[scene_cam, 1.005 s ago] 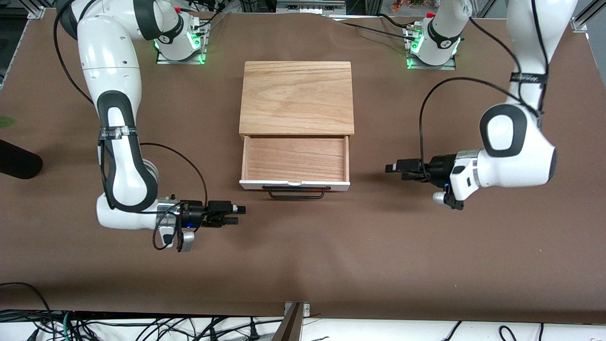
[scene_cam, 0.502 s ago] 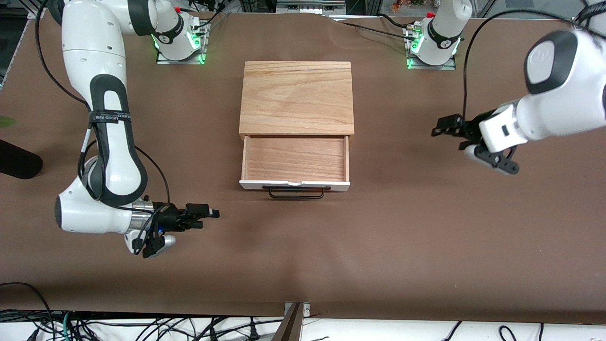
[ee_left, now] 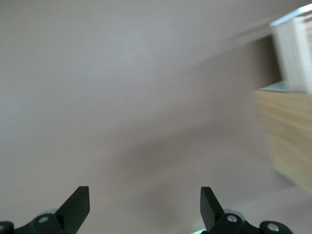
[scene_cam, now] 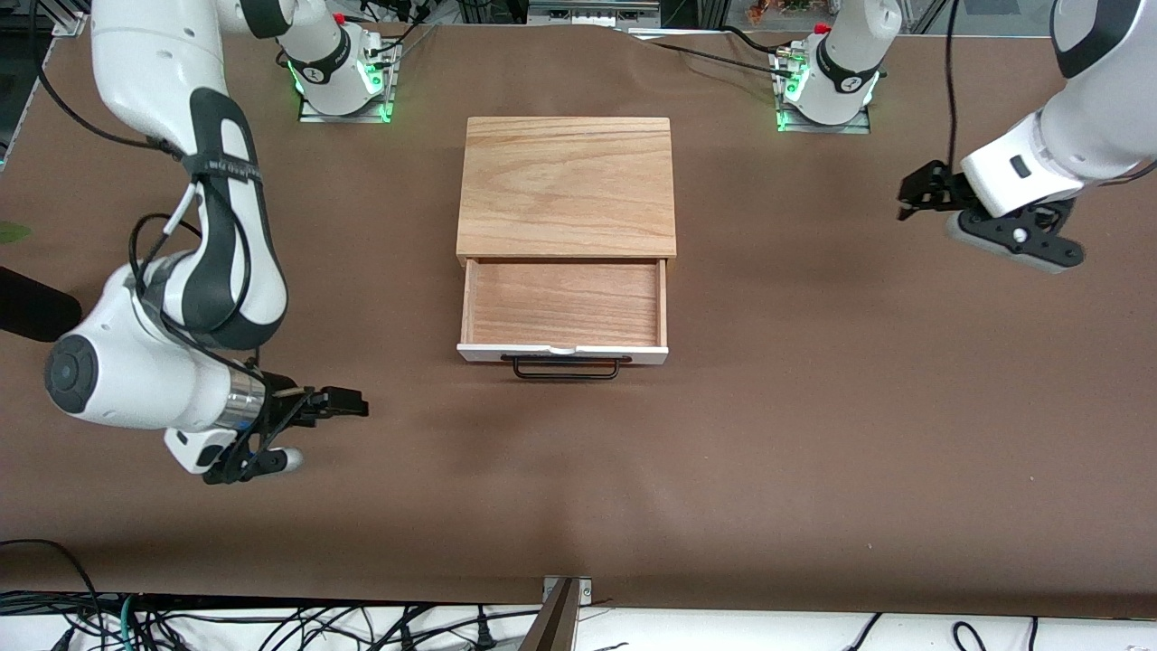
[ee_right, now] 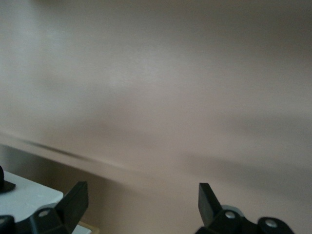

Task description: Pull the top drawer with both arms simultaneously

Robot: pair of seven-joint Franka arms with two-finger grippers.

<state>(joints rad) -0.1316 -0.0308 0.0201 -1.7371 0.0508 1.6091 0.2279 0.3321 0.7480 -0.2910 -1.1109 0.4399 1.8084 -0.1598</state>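
Drawer (scene_cam: 562,315) mid-table (scene_cam: 813,434), pulled out of the cabinet (scene_cam: 567,185), its handle (scene_cam: 566,367) facing the front camera, long axis running between the arms' ends. Both claws are well apart from it: left claw (scene_cam: 911,194) and right claw (scene_cam: 352,404) over bare table. Wrist views show each claw released, empty; the left wrist view also catches the cabinet's side.

Robotics laboratory. Two white jointed arms are bolted on base plates lit green (scene_cam: 343,86) along a bench (scene_cam: 813,452) covered in brown sheeting. Aluminium framing (scene_cam: 587,11) borders it. Loose black cables (scene_cam: 181,619) lie along the bench edge nearest the front camera.
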